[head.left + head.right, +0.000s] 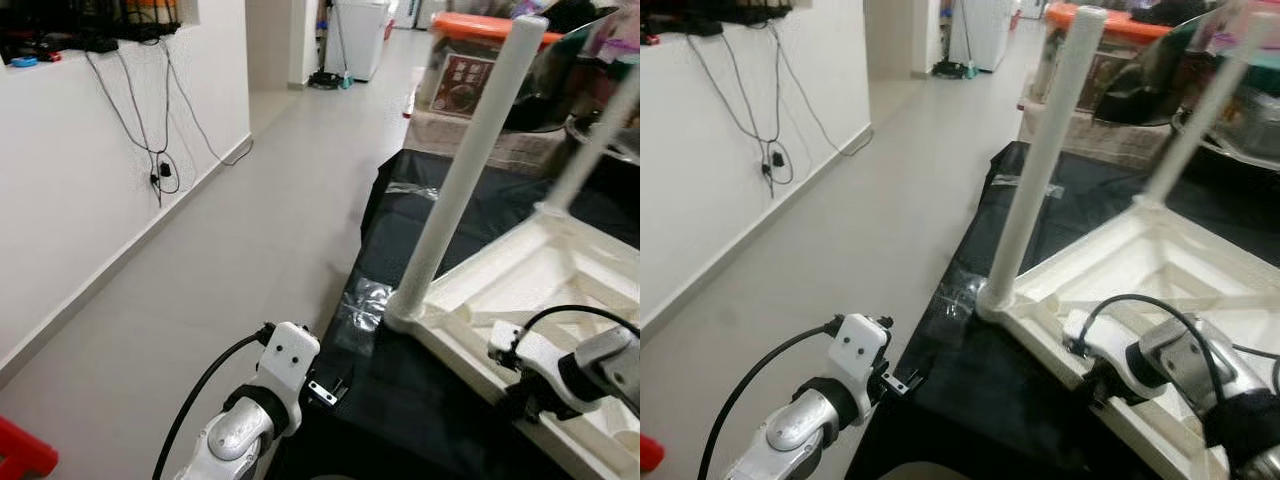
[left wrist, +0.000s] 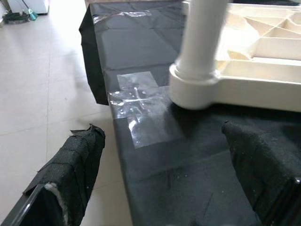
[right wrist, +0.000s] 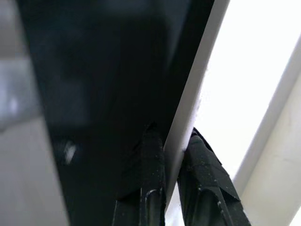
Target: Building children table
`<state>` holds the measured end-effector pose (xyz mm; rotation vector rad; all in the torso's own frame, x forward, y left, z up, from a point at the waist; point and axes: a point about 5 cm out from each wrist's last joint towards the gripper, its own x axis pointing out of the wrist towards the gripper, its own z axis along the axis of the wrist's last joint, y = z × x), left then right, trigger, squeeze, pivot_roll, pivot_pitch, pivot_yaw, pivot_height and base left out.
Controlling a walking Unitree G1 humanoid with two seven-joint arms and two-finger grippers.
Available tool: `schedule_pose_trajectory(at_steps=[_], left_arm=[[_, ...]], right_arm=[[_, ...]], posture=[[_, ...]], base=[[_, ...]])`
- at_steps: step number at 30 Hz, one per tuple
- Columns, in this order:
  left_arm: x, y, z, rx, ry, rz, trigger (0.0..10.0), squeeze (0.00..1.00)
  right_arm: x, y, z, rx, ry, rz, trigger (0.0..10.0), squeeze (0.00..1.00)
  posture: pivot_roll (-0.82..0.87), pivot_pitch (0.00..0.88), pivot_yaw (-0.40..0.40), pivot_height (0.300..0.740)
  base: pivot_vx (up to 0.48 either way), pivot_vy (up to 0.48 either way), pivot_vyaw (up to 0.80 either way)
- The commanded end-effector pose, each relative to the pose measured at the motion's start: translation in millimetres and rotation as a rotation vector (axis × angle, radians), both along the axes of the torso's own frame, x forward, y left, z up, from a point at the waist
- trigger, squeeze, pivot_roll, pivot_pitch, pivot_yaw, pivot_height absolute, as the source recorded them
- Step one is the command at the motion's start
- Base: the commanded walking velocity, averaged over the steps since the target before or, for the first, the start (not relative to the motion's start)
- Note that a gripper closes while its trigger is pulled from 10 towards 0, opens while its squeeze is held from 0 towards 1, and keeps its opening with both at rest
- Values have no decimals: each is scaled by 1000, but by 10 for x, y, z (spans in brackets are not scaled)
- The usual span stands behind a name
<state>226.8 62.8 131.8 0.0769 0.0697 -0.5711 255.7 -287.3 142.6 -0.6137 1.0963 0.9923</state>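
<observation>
A white plastic table (image 1: 540, 270) lies upside down on a black-covered surface (image 1: 400, 400). One white leg (image 1: 470, 160) stands upright in its near-left corner socket (image 2: 195, 87), and a second leg (image 1: 600, 130) rises further back. My right gripper (image 3: 171, 136) is shut on the table's thin near rim (image 3: 188, 103), with one finger on each side; its arm (image 1: 560, 370) reaches in from the right. My left gripper (image 2: 164, 160) is open, just short of the corner socket, with nothing between its fingers (image 2: 75, 174). The left arm's wrist (image 1: 285, 370) is at the cover's left edge.
Clear tape (image 2: 138, 101) patches the black cover near the corner. Pale floor (image 1: 250, 220) runs along a white wall with hanging cables (image 1: 160, 170) on the left. Boxes with an orange lid (image 1: 490, 30) stand behind the surface. A red object (image 1: 20, 455) sits at the lower left.
</observation>
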Motion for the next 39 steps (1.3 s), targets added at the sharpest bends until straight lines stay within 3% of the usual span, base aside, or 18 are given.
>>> schedule_pose_trajectory(at_steps=[1, 5, 14, 16, 18, 25, 32, 34, 39], left_arm=[[21, 6, -35, 12, 11, 7, 10000, 0], [29, 5, -39, 13, 11, 7, 10000, 0], [30, 5, -40, 13, 10, 7, 10000, 0], [43, 5, -41, 17, 7, 4, 10000, 0], [46, 4, -40, 19, 6, 3, 10000, 0], [51, 7, -37, 23, 3, 4, 10000, 0], [55, 8, -38, 24, 2, 1, 10000, 0], [59, 7, -38, 27, 1, -2, 10000, 0], [66, 12, -40, 29, -1, 2, 10000, 0]], right_arm=[[-48, 228, 33, 62, 39, 259, 0, 0], [-82, 218, 33, 33, 55, 340, 0, 0], [-94, 220, 35, 28, 60, 360, 0, 0], [-261, 92, -73, -90, 130, 496, 0, 0], [-337, 39, -107, -128, 164, 539, 0, 0], [-486, -130, -162, -166, 227, 546, 0, 0], [-463, -138, -171, -149, 176, 543, 0, 0], [-308, -1, -115, -115, 40, 593, 0, 0], [-155, 144, -46, -105, -78, 672, 0, 0]], posture=[[76, 0, -101, 740], [77, 0, -101, 740], [77, 0, -101, 740], [80, 0, -98, 740], [80, 0, -98, 740], [83, 0, -96, 740], [81, 0, -88, 740], [81, 0, -88, 740], [90, 0, -94, 740]], base=[[0, 0, 0], [0, 0, 0], [0, 0, 0], [0, 0, 0], [0, 0, 0], [0, 0, 0], [0, 0, 0], [0, 0, 0], [0, 0, 0]])
